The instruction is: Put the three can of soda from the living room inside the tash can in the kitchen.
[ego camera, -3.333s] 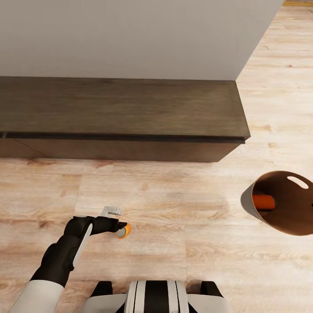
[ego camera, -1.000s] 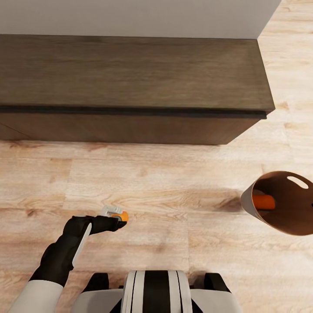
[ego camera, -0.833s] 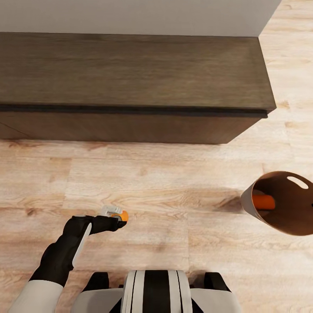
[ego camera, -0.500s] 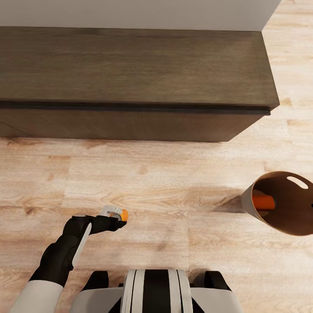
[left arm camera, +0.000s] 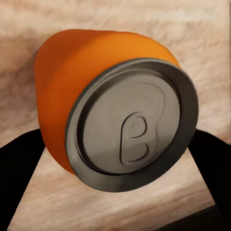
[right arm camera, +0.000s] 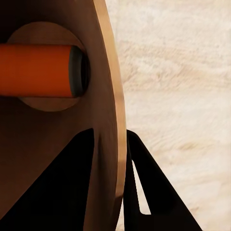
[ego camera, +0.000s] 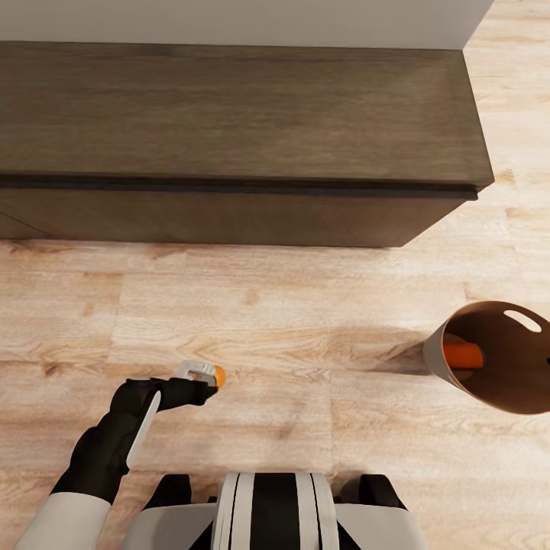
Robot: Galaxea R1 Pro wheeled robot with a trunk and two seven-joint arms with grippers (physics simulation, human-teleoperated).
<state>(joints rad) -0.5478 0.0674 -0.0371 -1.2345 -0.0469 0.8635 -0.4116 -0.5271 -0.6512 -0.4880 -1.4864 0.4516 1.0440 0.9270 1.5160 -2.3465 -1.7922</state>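
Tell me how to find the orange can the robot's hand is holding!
Find the long dark cabinet by the wall, then look down across the wooden floor to the black arm's left gripper. The orange can sits between its fingers, while the other orange can lies inside the bin.

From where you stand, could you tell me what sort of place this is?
Probably a living room: a long dark low cabinet stands against a pale wall on a light wood plank floor. Nothing here marks a kitchen.

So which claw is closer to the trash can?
Right. The right claw grips the trash can's rim; the left claw is far across the floor, holding an orange can.
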